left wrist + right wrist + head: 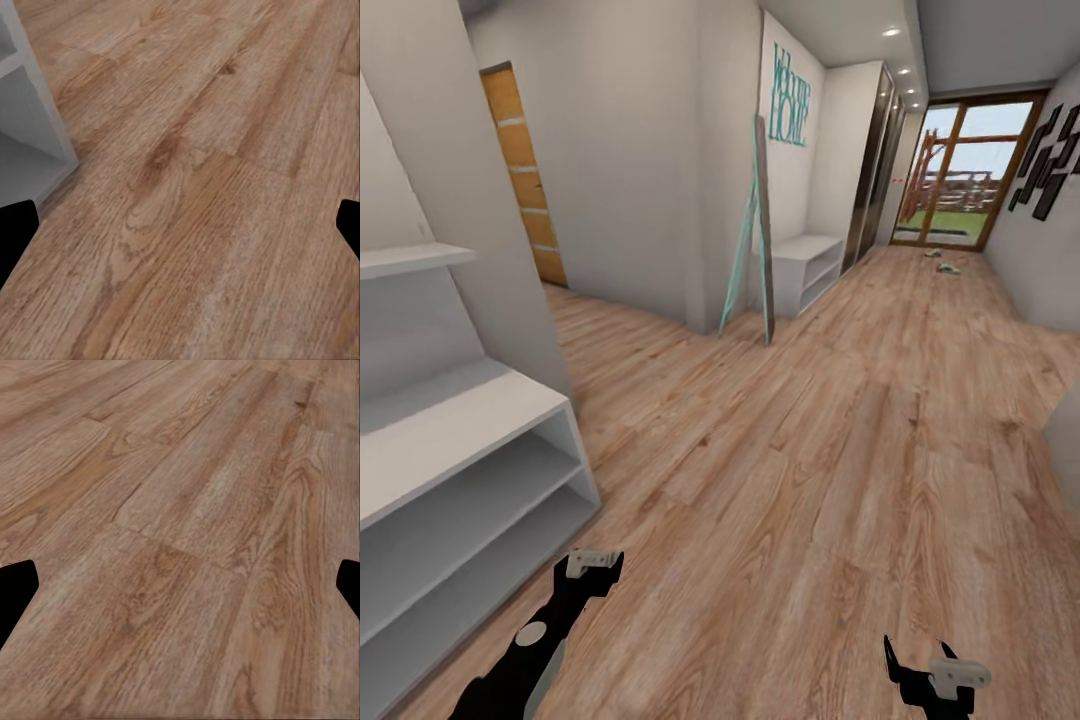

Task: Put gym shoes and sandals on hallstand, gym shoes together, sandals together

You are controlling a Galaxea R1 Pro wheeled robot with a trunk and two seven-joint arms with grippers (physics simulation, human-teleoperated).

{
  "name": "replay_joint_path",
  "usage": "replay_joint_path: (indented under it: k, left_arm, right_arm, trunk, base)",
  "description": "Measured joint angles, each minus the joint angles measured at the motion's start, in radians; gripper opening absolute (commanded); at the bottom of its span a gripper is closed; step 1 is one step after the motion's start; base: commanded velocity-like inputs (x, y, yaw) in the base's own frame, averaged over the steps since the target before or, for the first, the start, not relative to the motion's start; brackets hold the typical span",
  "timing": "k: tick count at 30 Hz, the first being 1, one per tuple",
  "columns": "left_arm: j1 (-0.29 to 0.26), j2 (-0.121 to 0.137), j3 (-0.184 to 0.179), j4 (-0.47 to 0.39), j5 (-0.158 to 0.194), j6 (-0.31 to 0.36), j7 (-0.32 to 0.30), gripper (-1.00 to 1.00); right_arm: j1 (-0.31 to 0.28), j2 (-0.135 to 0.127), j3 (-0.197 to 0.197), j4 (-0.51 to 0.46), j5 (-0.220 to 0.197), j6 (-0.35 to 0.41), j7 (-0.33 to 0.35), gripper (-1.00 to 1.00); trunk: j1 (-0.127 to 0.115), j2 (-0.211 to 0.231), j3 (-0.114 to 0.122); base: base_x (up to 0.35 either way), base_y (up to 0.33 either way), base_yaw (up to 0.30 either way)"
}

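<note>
Hallstand (470,440) at near left, 2 shoe tiers bare. Corridor floor (810,480) stretches ahead — small shoes (943,262) lie far down it near the glass door (960,180), too small to tell apart. Left pincer (592,563) and right pincer (932,672) both spread open, holding nothing, low over planks.

The hallstand (460,470) stands at the left on the corridor floor (810,450), shoes (943,262) lying far ahead near the glass door (960,170).
</note>
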Motion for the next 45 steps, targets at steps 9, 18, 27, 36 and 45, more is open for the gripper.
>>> replay_joint_path:
  k: [9, 18, 27, 36, 45]
  left_arm:
    - [0.0, 0.0, 0.0, 0.001, -0.002, 0.0, 0.0, 1.0]
    - [0.03, 0.003, 0.002, -0.013, 0.003, -0.001, 0.001, 1.0]
    - [0.035, 0.003, 0.004, -0.011, 0.004, -0.002, 0.002, 1.0]
    - [0.035, 0.003, 0.003, -0.011, 0.004, -0.002, 0.001, 1.0]
    - [0.035, 0.002, 0.005, -0.008, 0.005, -0.002, 0.002, 1.0]
  right_arm:
    - [0.0, 0.0, 0.0, 0.0, 0.0, 0.0, 0.0, 1.0]
    - [0.0, 0.001, 0.0, 0.001, 0.0, 0.0, 0.0, 1.0]
    - [0.0, 0.002, 0.0, 0.001, 0.0, 0.0, 0.0, 1.0]
    - [0.0, 0.0, 0.0, 0.002, 0.0, 0.0, 0.0, 1.0]
    - [0.0, 0.001, 0.0, 0.0, 0.0, 0.0, 0.001, 1.0]
  trunk:
    - [0.0, 0.0, 0.0]
    - [0.0, 0.0, 0.0]
    - [0.0, 0.0, 0.0]
    - [0.0, 0.0, 0.0]
    - [-0.001, 0.0, 0.0]
  base:
    - [0.0, -0.002, -0.275]
    - [0.0, 0.0, -0.275]
    - [0.0, 0.0, -0.275]
    - [0.104, 0.0, -0.275]
    - [0.304, 0.0, -0.265]
